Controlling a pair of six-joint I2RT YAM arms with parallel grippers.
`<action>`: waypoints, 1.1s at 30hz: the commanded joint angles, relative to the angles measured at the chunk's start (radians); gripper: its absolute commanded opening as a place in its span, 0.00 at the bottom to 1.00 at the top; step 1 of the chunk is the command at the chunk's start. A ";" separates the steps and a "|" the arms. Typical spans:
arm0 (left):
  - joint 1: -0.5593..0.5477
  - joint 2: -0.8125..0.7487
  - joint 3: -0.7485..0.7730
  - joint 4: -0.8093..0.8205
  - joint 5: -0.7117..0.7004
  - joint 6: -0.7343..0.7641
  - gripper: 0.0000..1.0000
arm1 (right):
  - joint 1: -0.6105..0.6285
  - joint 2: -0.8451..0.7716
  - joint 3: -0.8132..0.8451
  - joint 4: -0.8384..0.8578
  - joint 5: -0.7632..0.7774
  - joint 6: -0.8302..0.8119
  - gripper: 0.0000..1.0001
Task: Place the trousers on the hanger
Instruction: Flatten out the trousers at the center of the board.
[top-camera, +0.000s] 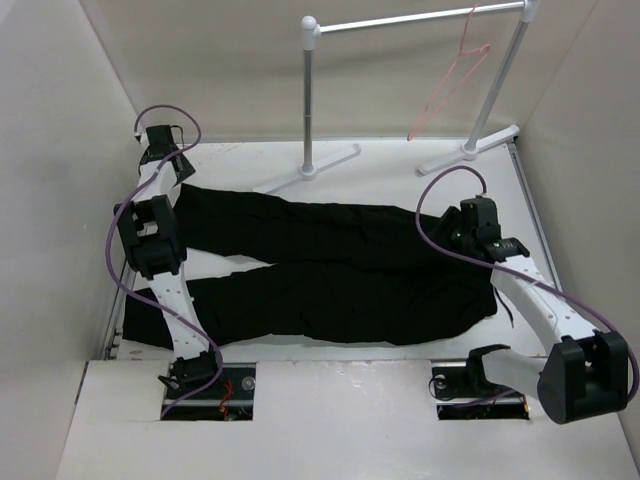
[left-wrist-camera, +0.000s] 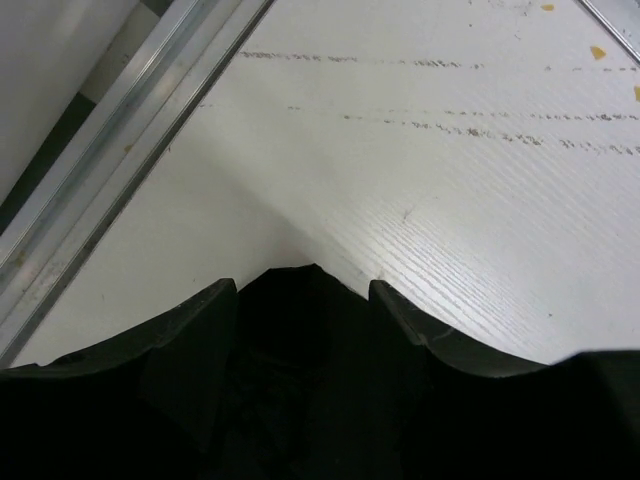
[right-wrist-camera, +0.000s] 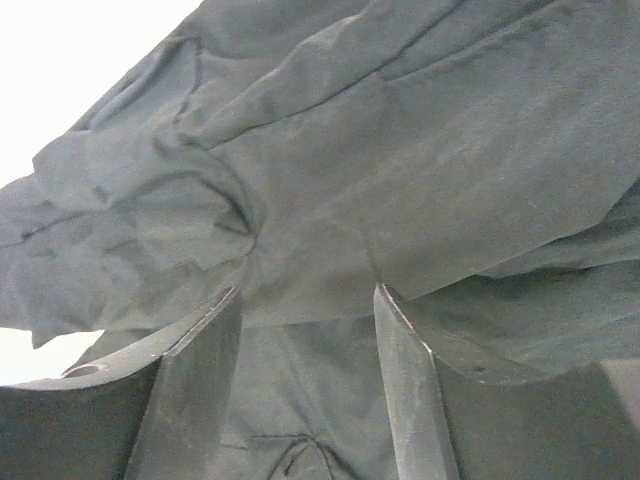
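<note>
The trousers (top-camera: 330, 270) lie flat across the middle, 2 legs pointing left. The hanger (top-camera: 452, 85) hangs on the rail (top-camera: 400, 22), upper right. The left gripper (left-wrist-camera: 300, 285) and right gripper (right-wrist-camera: 305, 290) have fingers apart at the cloth.

White table top (top-camera: 390, 165) in the middle of the view from above, pale walls (top-camera: 200, 60) at the back, left and right. At the upper right, a white and silver rail stand (top-camera: 309, 100) on two flat white feet. Near the bottom, a white board (top-camera: 340, 420). In the left wrist view, a shiny metal strip (left-wrist-camera: 130, 130) along the table edge at the upper left, faint dotted lines (left-wrist-camera: 400, 62) and small yellow spots (left-wrist-camera: 598, 52) higher up. Soft, even light.
</note>
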 joint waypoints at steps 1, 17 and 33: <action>0.011 0.027 0.035 0.011 0.011 0.015 0.51 | -0.032 0.015 0.024 0.065 0.029 0.003 0.63; 0.019 0.064 0.029 0.067 0.107 -0.113 0.55 | -0.341 0.234 0.173 0.014 0.247 -0.032 0.73; 0.028 0.089 0.012 0.102 0.195 -0.166 0.13 | -0.375 0.557 0.395 0.090 0.181 -0.095 0.29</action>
